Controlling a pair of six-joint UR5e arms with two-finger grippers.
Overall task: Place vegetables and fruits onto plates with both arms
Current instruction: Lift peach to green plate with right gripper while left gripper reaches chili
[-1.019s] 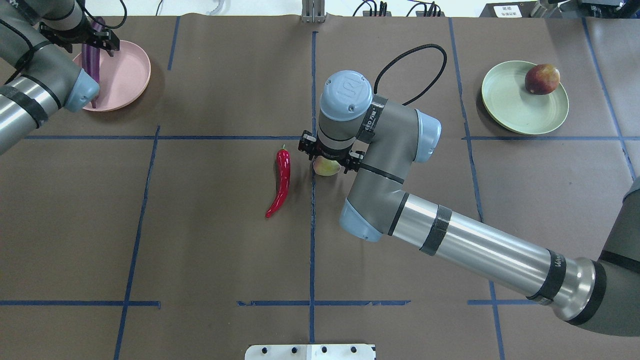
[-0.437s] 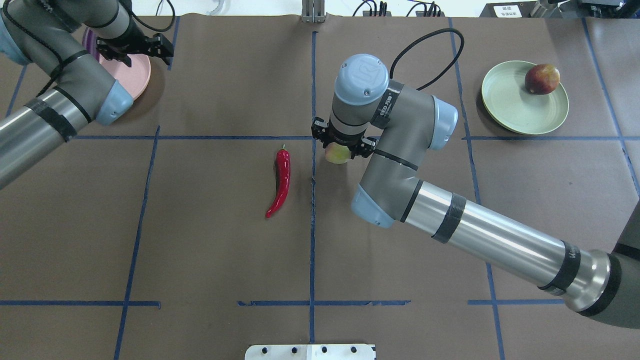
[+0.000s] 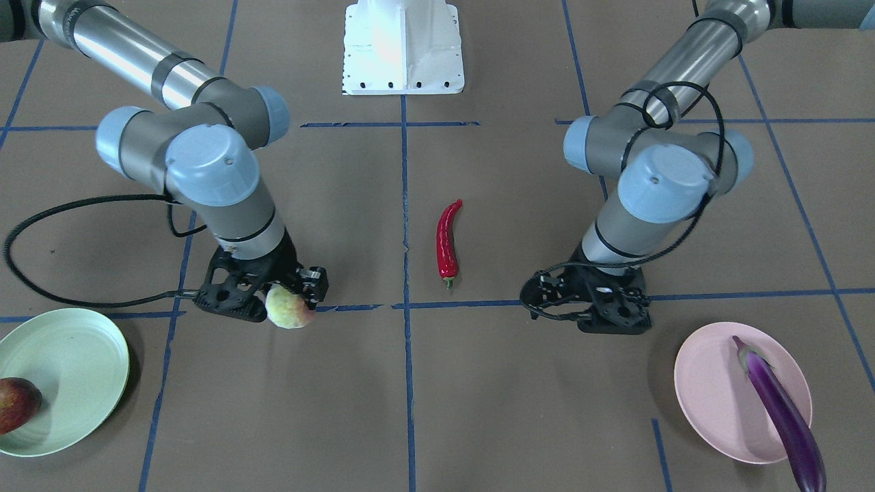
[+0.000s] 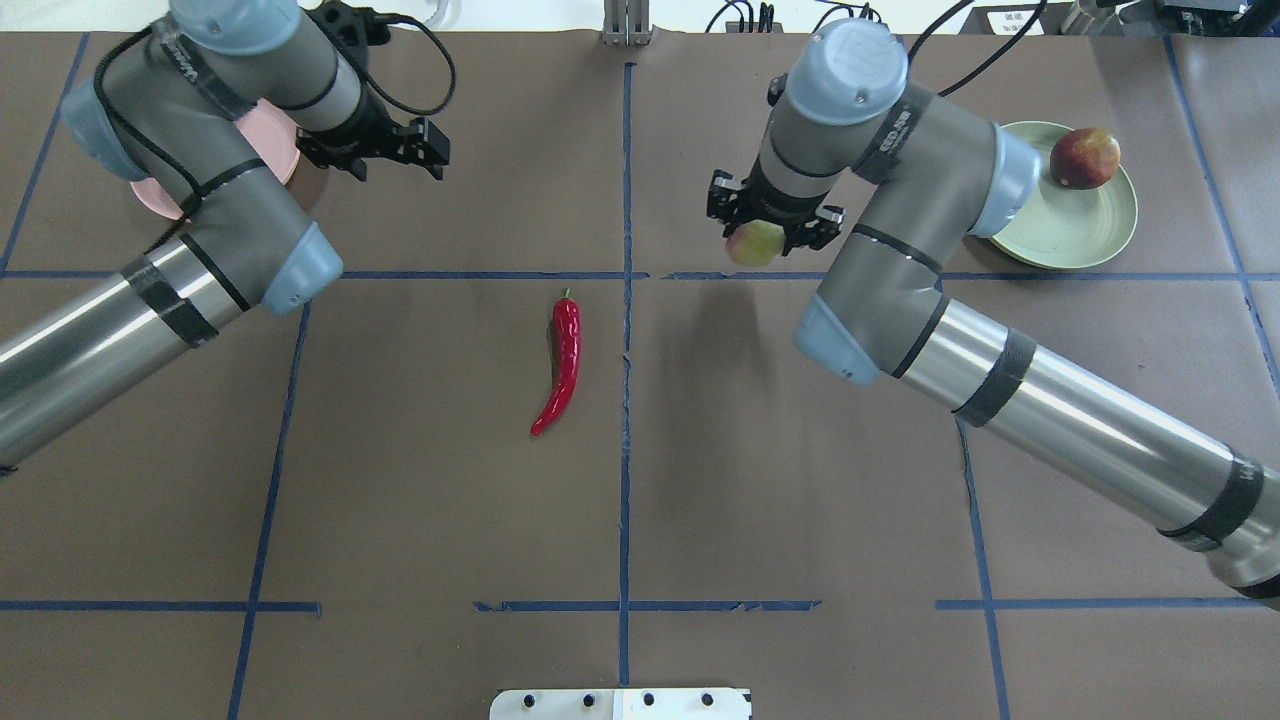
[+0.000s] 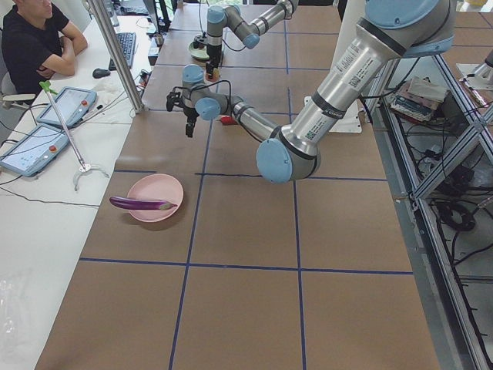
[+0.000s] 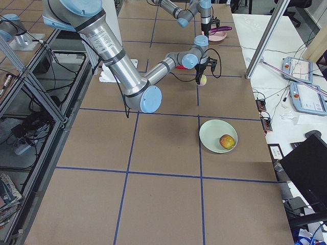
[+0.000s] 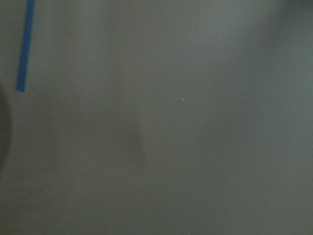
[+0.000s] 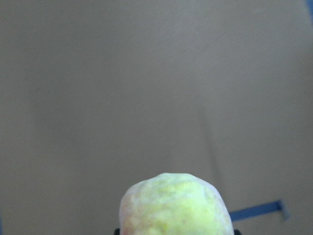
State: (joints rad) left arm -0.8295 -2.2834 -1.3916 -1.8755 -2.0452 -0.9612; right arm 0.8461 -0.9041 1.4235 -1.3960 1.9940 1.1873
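My right gripper point(image 4: 760, 240) is shut on the pale yellow-green peach point(image 4: 755, 243) and holds it above the table, left of the mint green plate point(image 4: 1040, 225). The peach also shows in the front view point(image 3: 289, 307) and the right wrist view point(image 8: 175, 205). The dark red apple-like fruit point(image 4: 1084, 157) sits on the green plate's far edge. My left gripper point(image 4: 385, 160) is open and empty, just right of the pink plate point(image 4: 280, 150). The purple eggplant point(image 3: 779, 410) lies on the pink plate point(image 3: 718, 403), one end over the rim. The red chili point(image 4: 562, 362) lies on the table between the arms.
Brown paper with blue tape lines point(image 4: 625, 400) covers the table. The white base block point(image 4: 620, 704) is at the near edge. My left forearm hides most of the pink plate in the overhead view. An operator point(image 5: 35, 38) sits beyond the table's far edge.
My left gripper has let go of the eggplant on the pink plate and moved right, away from it. My right gripper has lifted the peach and carried it toward the green plate.
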